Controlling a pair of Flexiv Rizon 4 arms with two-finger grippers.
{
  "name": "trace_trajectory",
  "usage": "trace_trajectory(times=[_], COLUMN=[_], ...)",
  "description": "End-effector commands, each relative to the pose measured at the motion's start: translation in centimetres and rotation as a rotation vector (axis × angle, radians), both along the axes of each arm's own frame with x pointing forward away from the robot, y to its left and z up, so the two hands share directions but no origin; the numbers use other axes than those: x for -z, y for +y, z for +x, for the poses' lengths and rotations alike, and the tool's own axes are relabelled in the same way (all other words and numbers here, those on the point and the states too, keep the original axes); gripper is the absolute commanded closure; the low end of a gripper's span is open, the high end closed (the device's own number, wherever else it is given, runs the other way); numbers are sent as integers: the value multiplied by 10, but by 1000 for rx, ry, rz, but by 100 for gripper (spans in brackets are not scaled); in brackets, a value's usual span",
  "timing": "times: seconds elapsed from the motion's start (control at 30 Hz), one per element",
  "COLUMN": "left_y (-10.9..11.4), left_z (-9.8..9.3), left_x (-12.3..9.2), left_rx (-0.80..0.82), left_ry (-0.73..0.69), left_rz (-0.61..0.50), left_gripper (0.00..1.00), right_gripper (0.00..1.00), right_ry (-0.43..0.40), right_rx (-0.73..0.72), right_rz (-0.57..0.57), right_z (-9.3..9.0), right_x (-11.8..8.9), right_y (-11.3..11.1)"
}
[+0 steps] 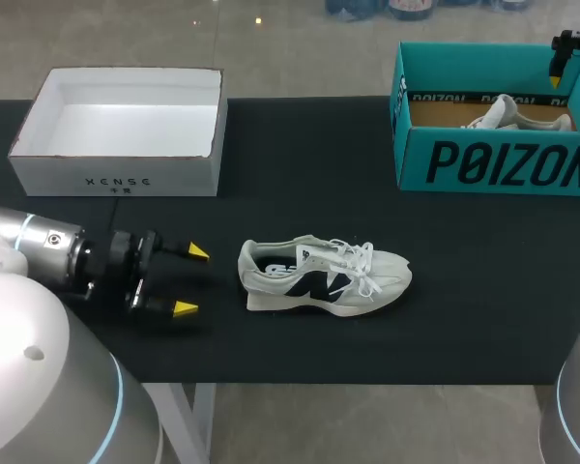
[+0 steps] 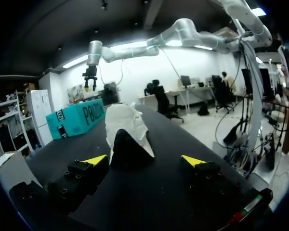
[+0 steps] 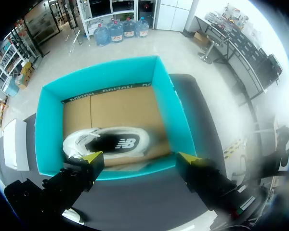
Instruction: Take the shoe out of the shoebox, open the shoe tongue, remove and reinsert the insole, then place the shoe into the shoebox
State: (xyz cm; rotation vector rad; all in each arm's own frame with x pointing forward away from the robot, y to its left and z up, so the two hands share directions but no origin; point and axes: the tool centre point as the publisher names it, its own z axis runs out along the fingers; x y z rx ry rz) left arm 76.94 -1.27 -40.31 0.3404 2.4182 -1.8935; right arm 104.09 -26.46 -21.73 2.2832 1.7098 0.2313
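The shoe (image 1: 324, 275) lies on the table (image 1: 300, 145), its heel toward our left jaws, which stand open just beside it and touch nothing. Our right jaws hang open above the teal shoebox (image 3: 172, 115), where a second shoe (image 3: 111, 142) lies inside. A white box (image 1: 116, 174) sits far left.

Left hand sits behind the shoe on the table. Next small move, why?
Probably ease the left hand forward until its fingers straddle the heel of the shoe on the table. They are open and short of the shoe, with the heel ahead between them, so closing now would grip nothing.
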Motion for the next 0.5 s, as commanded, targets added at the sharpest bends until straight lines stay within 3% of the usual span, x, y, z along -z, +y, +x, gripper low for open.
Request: trace_trajectory(times=[0.03, 0.5], left_y=[-8, -44], left_z=[13, 32], left_x=[17, 25], left_rx=[14, 27], left_ry=[15, 23], left_rz=[-21, -50], left_gripper=[0, 0], right_gripper=[0, 0], right_ry=[-1, -1], right_rx=[1, 1], right_rz=[-1, -1], right_z=[0, 0], right_x=[0, 0], right_y=[0, 0])
